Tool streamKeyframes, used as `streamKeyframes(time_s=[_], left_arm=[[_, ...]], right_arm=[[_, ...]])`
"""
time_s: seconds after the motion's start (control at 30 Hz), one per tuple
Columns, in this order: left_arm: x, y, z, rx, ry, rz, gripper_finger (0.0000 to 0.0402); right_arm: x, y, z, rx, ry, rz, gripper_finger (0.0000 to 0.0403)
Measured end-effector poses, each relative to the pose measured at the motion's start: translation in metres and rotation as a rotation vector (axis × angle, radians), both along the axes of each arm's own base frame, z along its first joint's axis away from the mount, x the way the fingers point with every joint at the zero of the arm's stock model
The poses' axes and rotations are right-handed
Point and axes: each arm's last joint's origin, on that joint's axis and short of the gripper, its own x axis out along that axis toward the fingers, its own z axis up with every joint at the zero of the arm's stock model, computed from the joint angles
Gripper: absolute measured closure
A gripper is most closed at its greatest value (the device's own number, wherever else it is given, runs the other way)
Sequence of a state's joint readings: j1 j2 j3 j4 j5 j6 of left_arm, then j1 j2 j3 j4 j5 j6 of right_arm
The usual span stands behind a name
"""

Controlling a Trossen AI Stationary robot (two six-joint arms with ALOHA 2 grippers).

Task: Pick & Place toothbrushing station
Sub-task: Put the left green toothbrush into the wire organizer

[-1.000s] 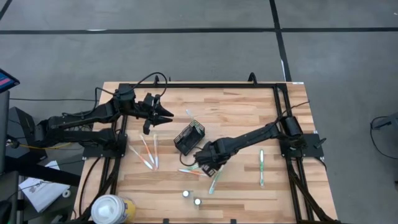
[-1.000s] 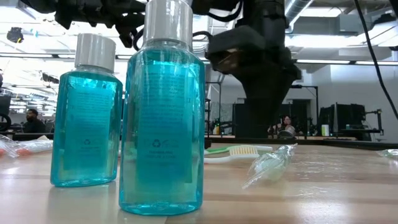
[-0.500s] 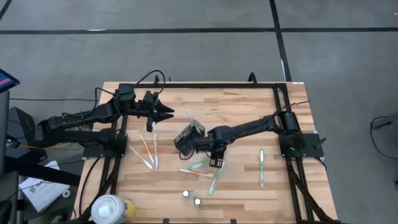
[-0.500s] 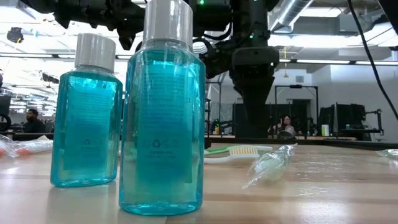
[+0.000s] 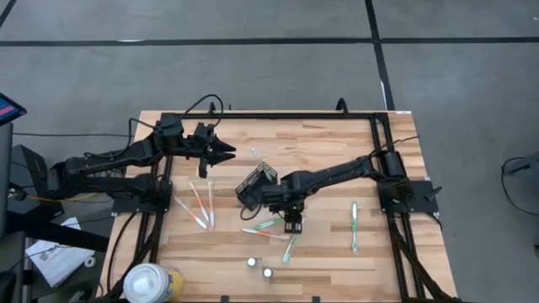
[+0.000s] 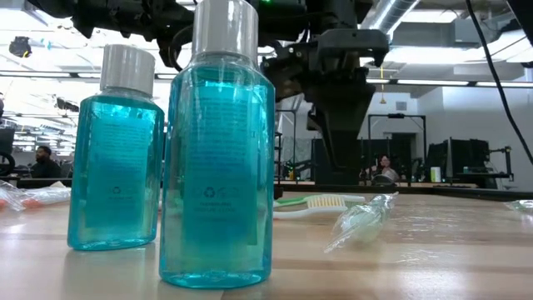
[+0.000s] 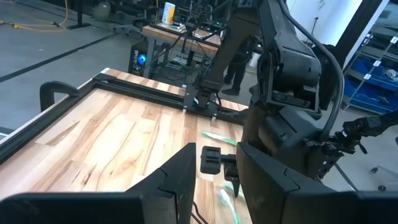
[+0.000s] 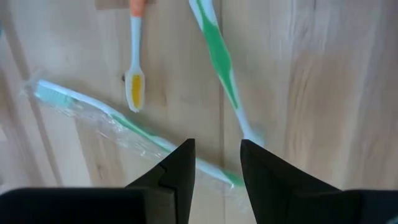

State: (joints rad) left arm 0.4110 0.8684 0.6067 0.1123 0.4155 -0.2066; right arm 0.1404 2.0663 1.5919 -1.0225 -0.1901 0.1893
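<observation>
Black mesh holder [image 5: 257, 185] beside right gripper [image 5: 291, 224], jaws part-open over toothbrushes [image 8: 219, 59], left gripper [image 5: 226, 151] likewise

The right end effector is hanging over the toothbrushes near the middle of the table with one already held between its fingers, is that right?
Not quite. The right end effector does hang over the toothbrushes near the middle of the table, but it holds nothing. The right wrist view shows its fingers apart with the wrapped toothbrush's end showing between them, and the green toothbrush and the wrapped toothbrush lie flat on the table below.
</observation>
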Motion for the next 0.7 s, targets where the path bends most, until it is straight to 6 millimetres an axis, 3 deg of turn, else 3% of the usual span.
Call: streamKeyframes(time_s=[0.3, 0.57, 0.7], left_arm=[[0.0, 0.0, 0.0, 0.032, -0.001, -0.003, 0.0289], [0.001, 0.002, -0.001, 0.058, 0.009, 0.059, 0.0289], [0.001, 0.003, -0.001, 0.056, 0.013, 0.073, 0.0289]], right_arm=[[0.0, -0.001, -0.002, 0.016, 0.006, -0.04, 0.0284], [0.004, -0.01, -0.003, -0.023, -0.047, 0.035, 0.0284], [-0.004, -0.017, -0.02, -0.039, -0.013, 0.039, 0.0284]])
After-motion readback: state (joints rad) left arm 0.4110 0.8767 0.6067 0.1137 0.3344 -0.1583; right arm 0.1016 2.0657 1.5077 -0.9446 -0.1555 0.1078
